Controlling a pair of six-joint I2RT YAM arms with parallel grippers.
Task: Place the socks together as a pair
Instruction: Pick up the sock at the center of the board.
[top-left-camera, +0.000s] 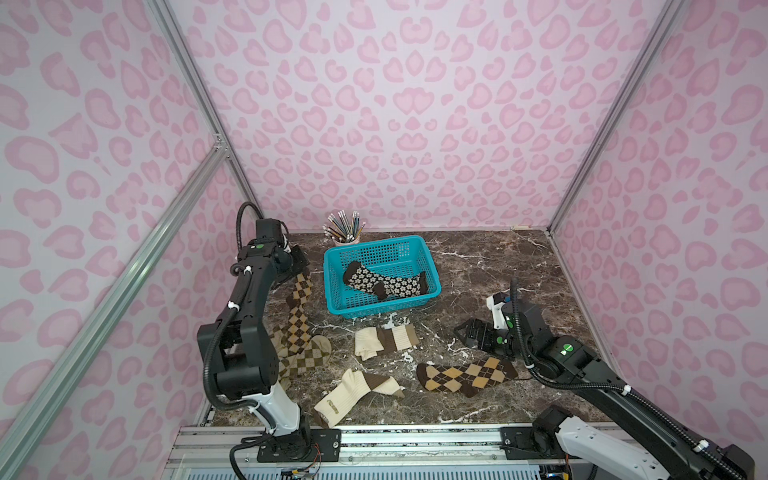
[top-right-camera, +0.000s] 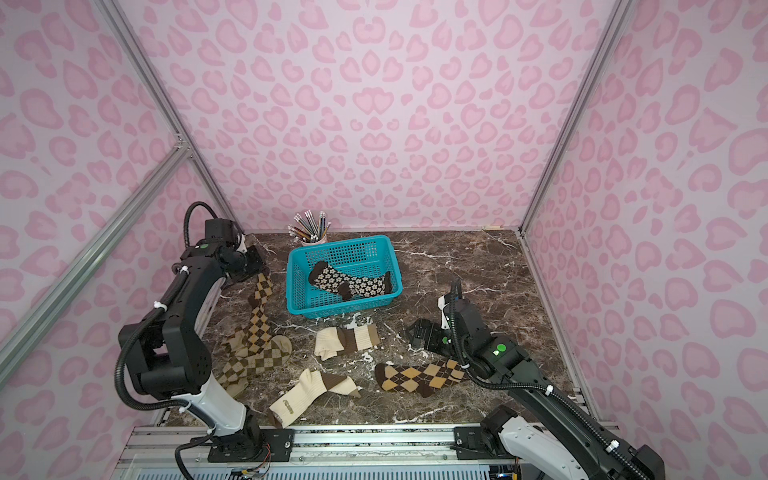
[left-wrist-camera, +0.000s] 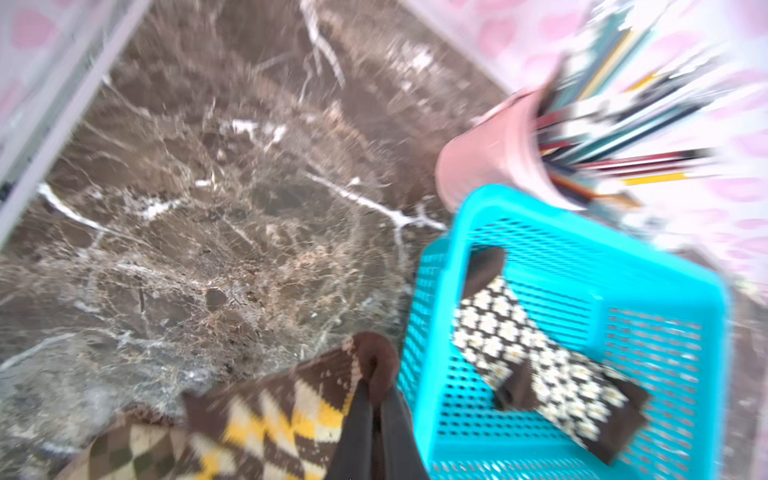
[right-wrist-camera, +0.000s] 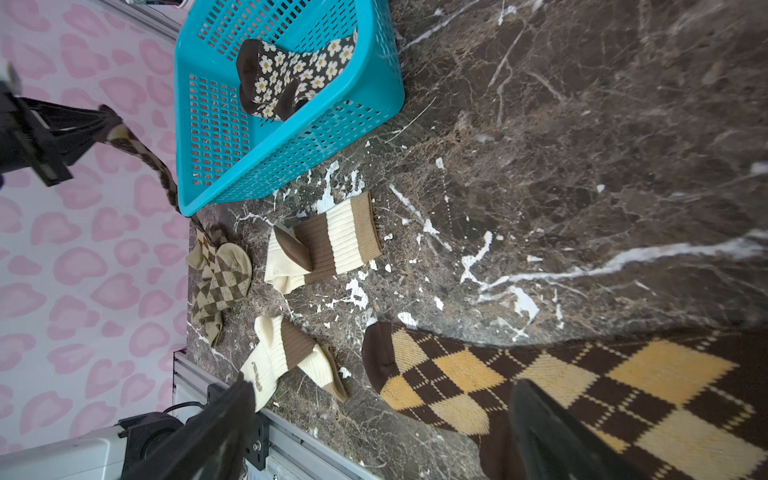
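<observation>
**Sock-pairing scene: one argyle sock lifted, its match on the bench**

The left pincer (top-left-camera: 300, 266) is clamped shut on the dark brown end of the lifted argyle sock (top-left-camera: 300, 303). This sock hangs down beside the turquoise basket (top-left-camera: 374, 245), close to the basket's left wall. In the left wrist view, the closed fingers (left-wrist-camera: 357, 415) pinch that same dark end. The sock's lower part trails onto the olive check socks (top-left-camera: 305, 357). The left arm hides part of that heap, so it is unclear exactly where the sock ends.

The right pincer (top-left-camera: 469, 332) has its jaws spread wide and grips nothing. It sits just above the second argyle sock (top-left-camera: 467, 376), which lies flat on the marble bench (top-left-camera: 498, 270).

The flowered socks (top-left-camera: 384, 284) lie overlapped inside the basket. Two cream ribbed socks (top-left-camera: 384, 340) lie apart on the bench between the olive heap and the second argyle sock. A pencil cup (top-left-camera: 347, 239) stands just behind the basket.
</observation>
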